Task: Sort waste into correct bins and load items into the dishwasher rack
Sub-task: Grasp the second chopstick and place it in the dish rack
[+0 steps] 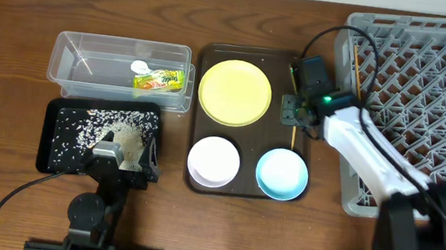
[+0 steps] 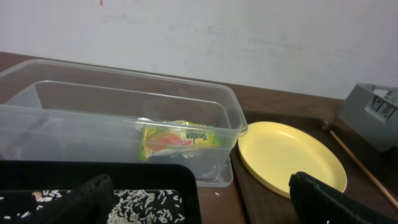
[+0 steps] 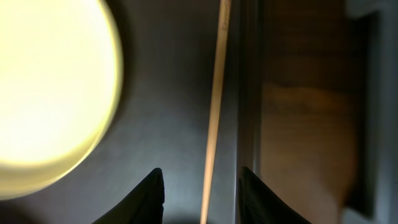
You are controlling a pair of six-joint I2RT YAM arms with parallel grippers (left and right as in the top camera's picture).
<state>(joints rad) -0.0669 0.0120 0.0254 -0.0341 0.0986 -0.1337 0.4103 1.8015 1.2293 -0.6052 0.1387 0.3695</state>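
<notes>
A thin wooden chopstick (image 3: pixel 217 81) lies along the right edge of the brown serving tray (image 1: pixel 257 58). My right gripper (image 1: pixel 292 112) (image 3: pixel 201 171) hangs over it, open, one finger on each side and neither touching. A second chopstick (image 1: pixel 356 69) lies in the grey dishwasher rack (image 1: pixel 429 90). The yellow plate (image 1: pixel 235 93), white bowl (image 1: pixel 214 159) and light-blue bowl (image 1: pixel 282 173) sit on the serving tray. The clear tub (image 1: pixel 73 70) holds the yellow-green wrapper (image 1: pixel 161 80) (image 2: pixel 180 138) and a white scrap (image 1: pixel 140 67). My left gripper (image 1: pixel 122 160) (image 2: pixel 199 183) stands wide open over the black tray (image 1: pixel 49 135), which holds rice grains (image 2: pixel 140 202).
The rack's near wall (image 1: pixel 352 157) rises just right of the serving tray, close to my right arm. The clear tub and the black tray touch at the left. A cable loops from the right arm over the rack's left edge.
</notes>
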